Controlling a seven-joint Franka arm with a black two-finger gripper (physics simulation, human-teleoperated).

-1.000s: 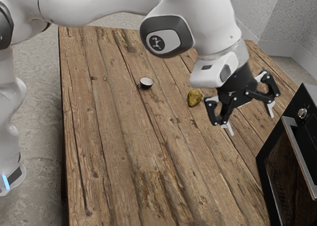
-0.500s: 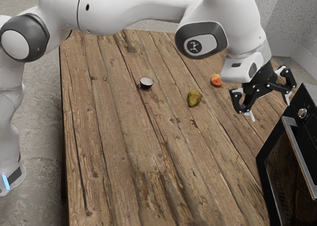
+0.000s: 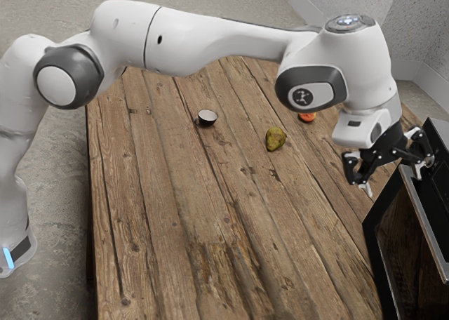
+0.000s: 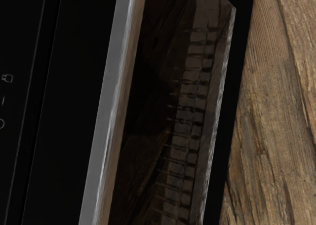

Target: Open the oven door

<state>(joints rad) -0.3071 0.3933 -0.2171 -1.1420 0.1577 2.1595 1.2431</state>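
Going left to right across the exterior view, we have a small cup (image 3: 207, 116) well apart from the oven (image 3: 439, 187), then a pear (image 3: 275, 139) rather closer to it, then a reddish fruit (image 3: 307, 116), partly hidden, also away from it. Next comes our gripper (image 3: 394, 179), up by the oven's front, its fingers spread wide with nothing gripped; whether one brushes the oven we cannot tell. At the oven's front is the oven door (image 3: 398, 246), shut, with its long handle (image 4: 106, 106) across the upper part. We judge the reach to be the step in hand: we should set the fingers astride that bar, close on it, then draw it out from the oven, keeping clear of the control panel.
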